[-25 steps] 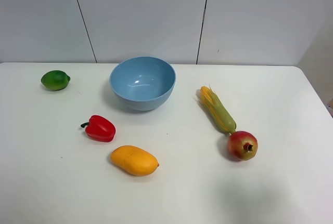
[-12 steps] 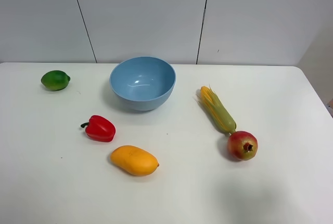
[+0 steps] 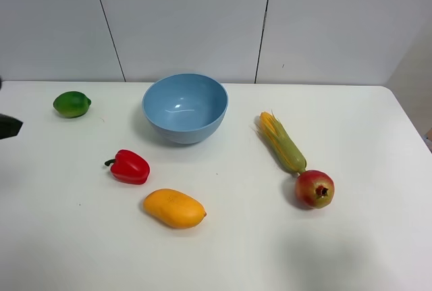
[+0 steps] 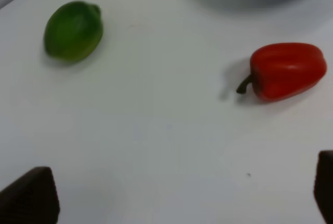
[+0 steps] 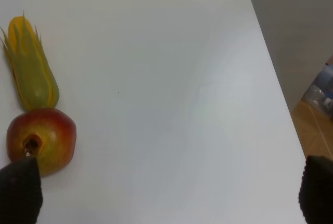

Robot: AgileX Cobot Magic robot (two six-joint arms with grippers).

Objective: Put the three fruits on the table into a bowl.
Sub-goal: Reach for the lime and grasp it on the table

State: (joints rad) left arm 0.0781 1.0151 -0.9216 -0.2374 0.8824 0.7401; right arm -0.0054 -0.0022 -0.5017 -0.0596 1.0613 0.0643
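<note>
Left hand (image 4: pixel 177 193) hovers wide-spread over table (image 4: pixel 156 130) near lime (image 4: pixel 73 30).

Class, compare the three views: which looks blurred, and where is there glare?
Exterior high view: sharp, with glare inside the bowl. Left wrist view: soft, the lime and bell pepper blurred. Right wrist view: pomegranate and corn fairly crisp.

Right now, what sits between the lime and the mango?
The red bell pepper lies roughly between the lime and the mango, touching neither, as the exterior high view shows.
</note>
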